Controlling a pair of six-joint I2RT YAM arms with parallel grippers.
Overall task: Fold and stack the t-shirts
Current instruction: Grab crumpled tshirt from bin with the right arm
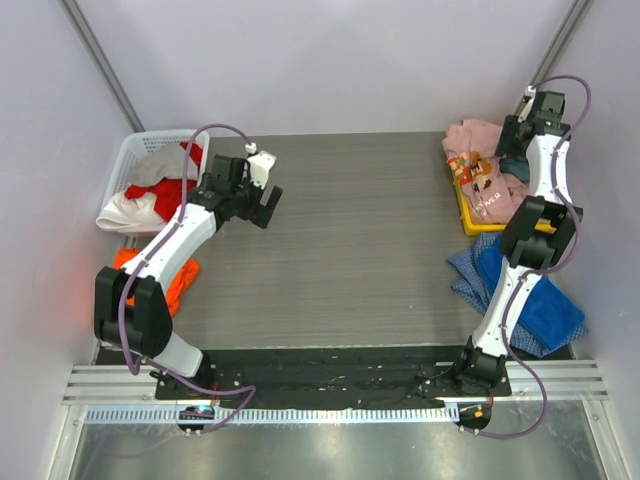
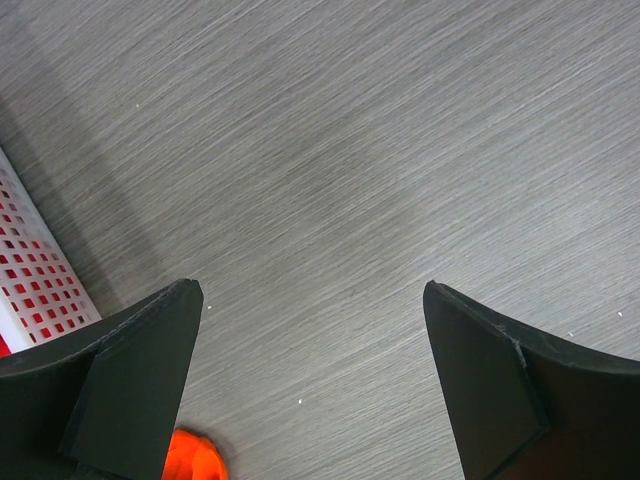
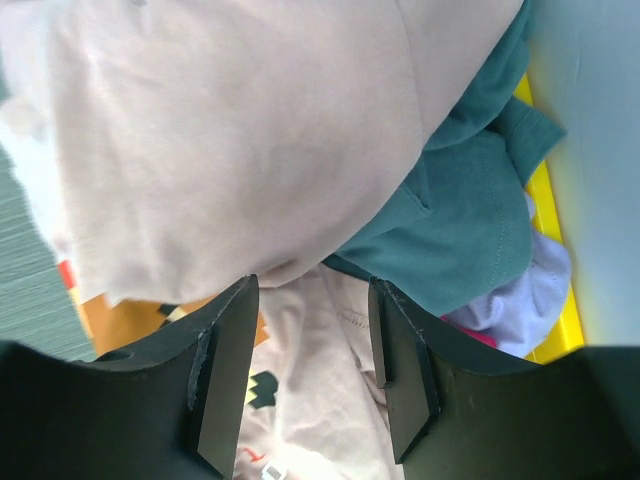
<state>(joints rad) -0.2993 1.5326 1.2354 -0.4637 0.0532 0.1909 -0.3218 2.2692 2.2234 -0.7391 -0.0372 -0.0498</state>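
Top external: pink tee (image 1: 478,140) w/ graphic (image 1: 490,195), txt unreadable.

- This looks like a robot lab, a small test booth, not a home.
- Two robot arms, the left arm (image 1: 180,235) and the right arm (image 1: 505,295), are bolted at the near edge of a grey table (image 1: 350,240).
- Shiny metal rails (image 1: 330,382) run along the near side.
- Plain white walls (image 1: 330,60) and two bare metal poles (image 1: 100,60) close the table in.
- Purple cables (image 1: 215,130) loop over the arms.
- The t-shirts (image 1: 480,165) lie in a white basket (image 1: 130,150) on the left and a yellow tray (image 1: 466,222) on the far right.
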